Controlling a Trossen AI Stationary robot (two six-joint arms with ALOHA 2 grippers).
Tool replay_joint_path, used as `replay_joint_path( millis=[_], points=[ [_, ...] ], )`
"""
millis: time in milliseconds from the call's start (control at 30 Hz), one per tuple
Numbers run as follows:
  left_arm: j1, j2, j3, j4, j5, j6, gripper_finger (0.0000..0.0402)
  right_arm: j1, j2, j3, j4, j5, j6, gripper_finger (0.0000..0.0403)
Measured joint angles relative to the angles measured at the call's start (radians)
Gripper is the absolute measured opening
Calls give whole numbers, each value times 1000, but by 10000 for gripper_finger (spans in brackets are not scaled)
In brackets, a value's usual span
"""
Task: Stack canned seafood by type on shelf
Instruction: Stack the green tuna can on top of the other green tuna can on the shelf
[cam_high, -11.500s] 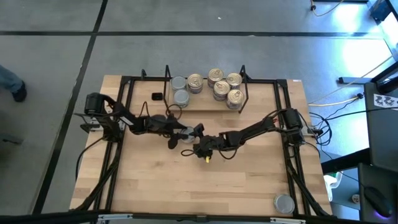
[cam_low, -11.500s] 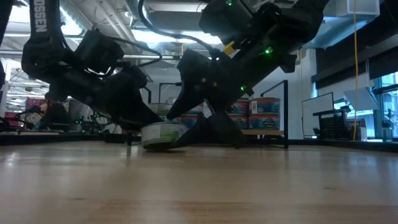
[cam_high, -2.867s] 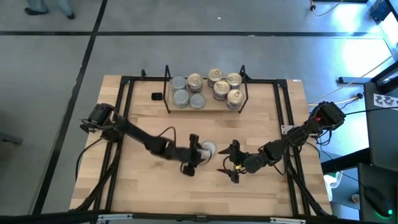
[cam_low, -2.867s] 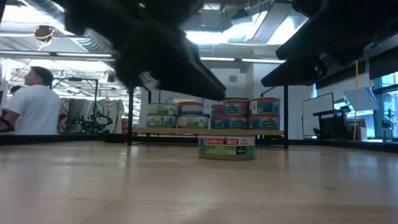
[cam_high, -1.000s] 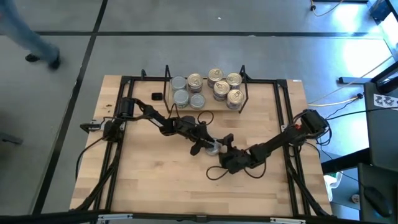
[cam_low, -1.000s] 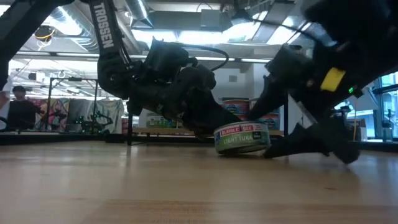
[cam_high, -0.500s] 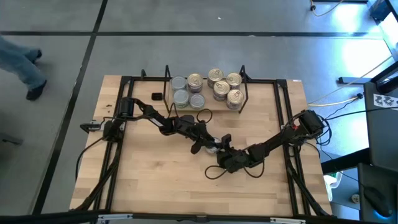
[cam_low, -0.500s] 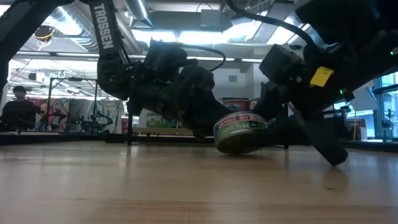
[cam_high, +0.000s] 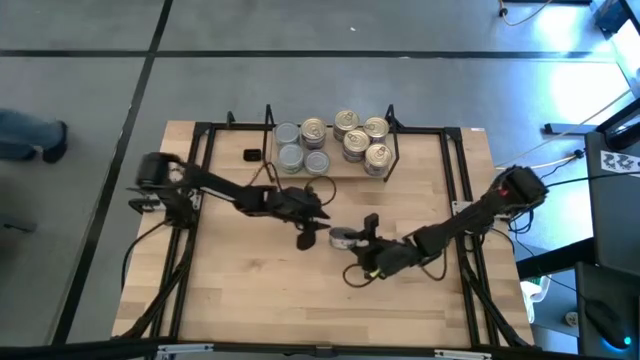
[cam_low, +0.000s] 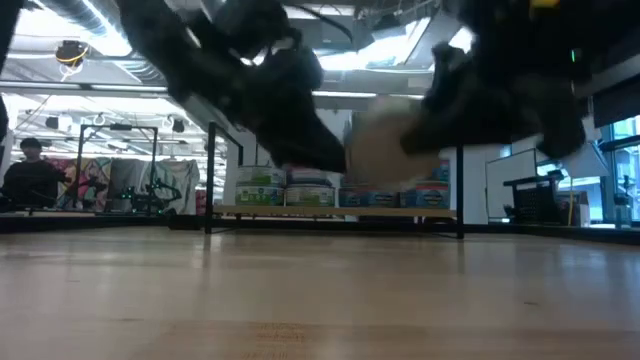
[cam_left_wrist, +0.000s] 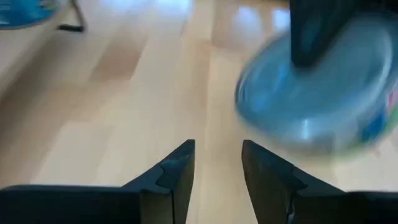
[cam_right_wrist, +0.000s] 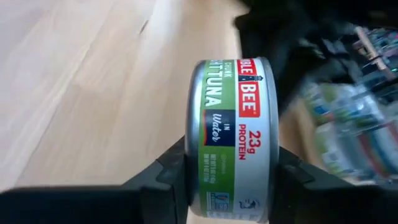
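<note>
A tin of canned seafood (cam_right_wrist: 231, 134), green-labelled with a silver lid (cam_high: 342, 237), hangs above mid-table with my right gripper (cam_right_wrist: 230, 177) shut on it. In the low view it is a blurred disc (cam_low: 385, 150) well above the wood. Just left of the tin, my left gripper (cam_high: 307, 237) stands open; nothing lies between its fingers (cam_left_wrist: 217, 168). At the far edge the shelf (cam_high: 268, 140) holds several tins: silver-lidded ones (cam_high: 290, 147) on its left, gold-lidded ones (cam_high: 357, 137) on its right. My right gripper pinches the tin between its two fingers, across the tin's height. One finger (cam_left_wrist: 313, 31) lies on the flat lid and the other on the flat base (cam_right_wrist: 194, 168). The fingers reach in roughly level from the table's right. The tin hangs clear of the table, on its side.
A small black object (cam_high: 251, 155) lies on the wood left of the shelf. Black rails (cam_high: 200, 190) edge the table on the left, right and far sides. Bare wood (cam_high: 300, 300) stretches toward the near edge. A person (cam_low: 20, 175) stands in the room beyond.
My right gripper has shut on the tin, which tipped on the table and then rose clear of it. My left gripper, which stood against the tin, has moved toward mid-table and risen, its fingers no wider or narrower.
</note>
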Motion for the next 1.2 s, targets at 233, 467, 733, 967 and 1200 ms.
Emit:
replay_joint_path(
  millis=[233, 467, 733, 967, 1200],
  points=[
    [-77, -303, -26, -361, -204, 77, 131, -95, -91, 2, 53, 43, -92, 139],
    [-111, -597, -216, -350, -240, 73, 131, -292, -64, 94, 74, -39, -144, 139],
    [-111, -766, -401, -266, -242, 48, 131, -504, 65, 277, -9, -131, -221, 139],
    [-109, -762, -419, -264, -242, 53, 131, -637, 220, 410, -86, -159, -249, 139],
    [-108, -760, -419, -265, -242, 79, 131, -695, 299, 449, -78, -160, -274, 139]
  ],
)
